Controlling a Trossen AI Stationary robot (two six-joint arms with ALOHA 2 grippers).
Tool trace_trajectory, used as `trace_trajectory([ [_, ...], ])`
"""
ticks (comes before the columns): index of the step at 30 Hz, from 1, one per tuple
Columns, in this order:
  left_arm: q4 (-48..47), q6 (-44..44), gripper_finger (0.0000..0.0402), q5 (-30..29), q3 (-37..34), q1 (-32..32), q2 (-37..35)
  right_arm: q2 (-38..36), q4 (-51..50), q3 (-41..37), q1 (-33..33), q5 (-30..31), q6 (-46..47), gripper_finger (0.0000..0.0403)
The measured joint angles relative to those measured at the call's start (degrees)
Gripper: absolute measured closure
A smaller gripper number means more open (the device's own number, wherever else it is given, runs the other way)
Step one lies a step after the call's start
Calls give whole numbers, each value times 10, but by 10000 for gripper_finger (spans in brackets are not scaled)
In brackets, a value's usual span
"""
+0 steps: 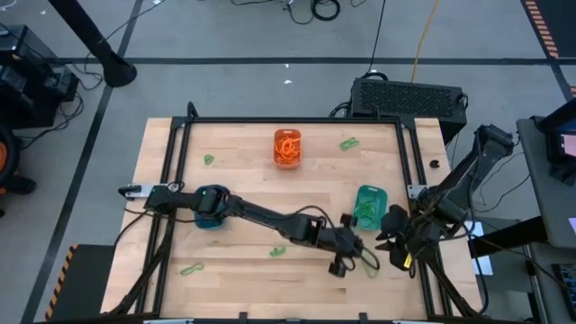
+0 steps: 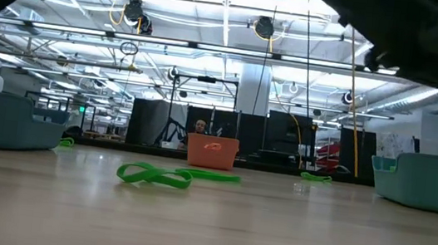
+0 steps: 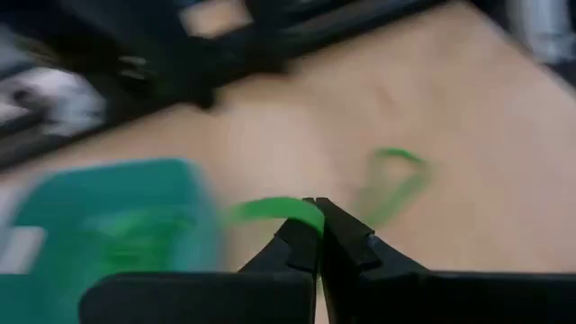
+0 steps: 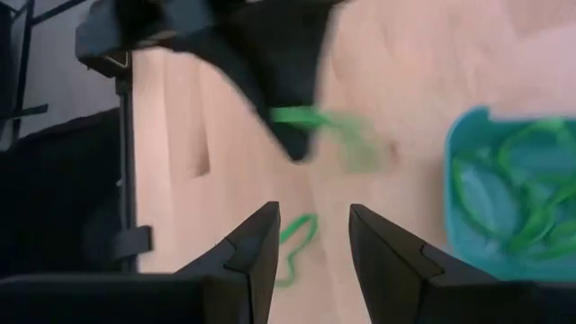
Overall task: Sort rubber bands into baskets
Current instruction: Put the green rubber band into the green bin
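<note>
My left gripper (image 3: 315, 214) reaches across the table toward its near right part and is shut on a green rubber band (image 3: 270, 211). The teal basket (image 1: 369, 205) stands just beyond it and holds several green bands. A second green band (image 4: 295, 236) lies flat on the wood below. My right gripper (image 4: 310, 238) hovers open, with nothing between its fingers, beside the left gripper (image 4: 292, 126) near the right edge. The orange basket (image 1: 287, 147), holding orange bands, stands at the far middle. The blue basket (image 1: 210, 209) sits under the left arm. My left gripper pinches the green band at one point of its loop (image 3: 295, 211) between the ends of its two fingers. The fingers slant downward, coming from the table's left. In the right wrist view the band (image 4: 310, 116) is clear of the wood and trails sideways from the fingertips.
Loose green bands lie on the table at the far left (image 1: 209, 159), far right (image 1: 349, 143), near left (image 1: 192, 268) and near middle (image 1: 278, 251). A black frame rail (image 1: 288, 121) borders the work area. Bare wood lies between the orange basket and the left arm.
</note>
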Motion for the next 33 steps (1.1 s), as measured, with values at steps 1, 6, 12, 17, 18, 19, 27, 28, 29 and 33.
trace_trajectory([
  [1,4,7,398,-12,0,5,-1,-4,-3,2,0,10,-12,275],
  [6,-2,6,399,-26,0,39,0,-28,-27,2,-4,53,-42,275],
  [12,25,6,399,-22,0,85,0,-54,-110,2,-25,89,-45,275],
  [17,63,-14,399,40,0,119,2,-73,-178,2,-51,114,-57,275],
  [18,69,-23,400,47,0,124,4,-77,-184,2,-57,118,-64,275],
  [19,75,-26,400,56,0,128,5,-82,-189,2,-64,122,-74,275],
  [27,143,-36,400,73,2,138,25,-125,-198,2,-152,123,-184,275],
  [28,145,-48,400,77,0,138,28,-130,-199,2,-166,122,-198,275],
  [29,162,-54,400,84,0,139,37,-135,-199,2,-179,123,-213,275],
  [33,220,-56,400,93,0,139,59,-155,-200,3,-228,122,-262,275],
])
